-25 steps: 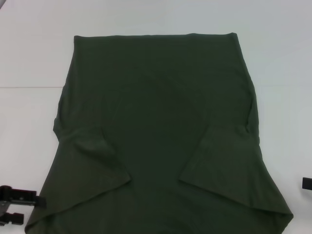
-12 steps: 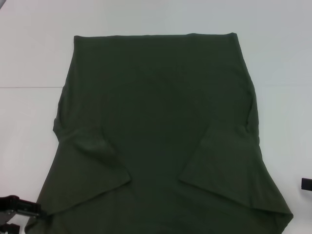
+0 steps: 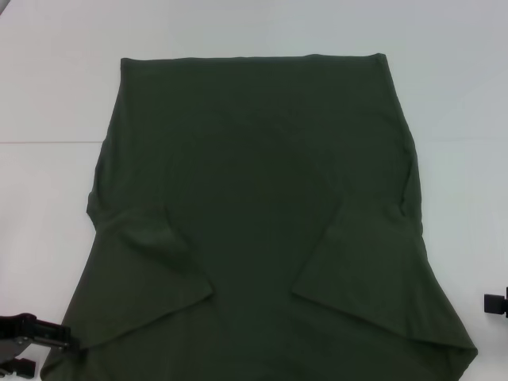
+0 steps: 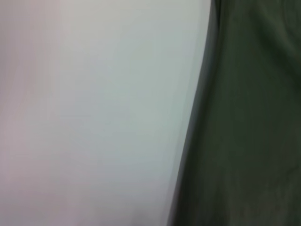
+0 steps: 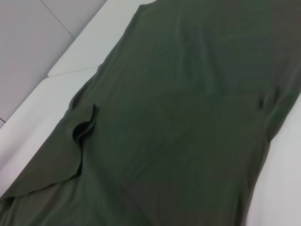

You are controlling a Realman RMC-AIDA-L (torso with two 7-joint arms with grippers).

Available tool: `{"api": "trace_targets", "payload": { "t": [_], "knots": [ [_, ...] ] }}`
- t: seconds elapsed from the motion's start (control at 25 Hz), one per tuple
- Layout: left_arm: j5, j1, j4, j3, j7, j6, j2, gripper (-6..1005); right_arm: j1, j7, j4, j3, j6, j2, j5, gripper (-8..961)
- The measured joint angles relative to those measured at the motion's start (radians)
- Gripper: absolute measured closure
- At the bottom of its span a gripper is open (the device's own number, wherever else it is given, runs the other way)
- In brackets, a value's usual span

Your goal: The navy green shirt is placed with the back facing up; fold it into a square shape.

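Observation:
The navy green shirt point(image 3: 254, 198) lies flat on the white table, plain side up, its straight hem point(image 3: 254, 58) at the far end. Both sleeves are folded inward over the body, the left sleeve point(image 3: 139, 278) and the right sleeve point(image 3: 381, 270). My left gripper point(image 3: 28, 337) sits low at the near left, just beside the shirt's near left corner. Only a sliver of my right gripper point(image 3: 497, 304) shows, at the right edge and apart from the cloth. The left wrist view shows the shirt point(image 4: 249, 117) edge close up. The right wrist view looks across the shirt point(image 5: 188, 117) from above.
The white table point(image 3: 48, 95) surrounds the shirt with bare surface on the left, right and far sides. A thin seam point(image 3: 48, 143) runs across the tabletop on the left. A small cloth fold point(image 5: 84, 129) stands up at one sleeve's armpit.
My left gripper has dropped lower in the head view and edged closer to the shirt's near left corner. The right gripper has shifted slightly down and inward. The shirt has not moved.

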Motion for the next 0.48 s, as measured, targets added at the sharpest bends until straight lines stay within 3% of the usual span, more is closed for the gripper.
{"api": "trace_targets", "payload": {
  "t": [0.48],
  "knots": [
    [0.007, -0.005, -0.001, 0.033, 0.029, -0.015, -0.011, 112, 0.012, 0.0, 0.0, 0.004, 0.003, 0.0, 0.0, 85]
  ]
}}
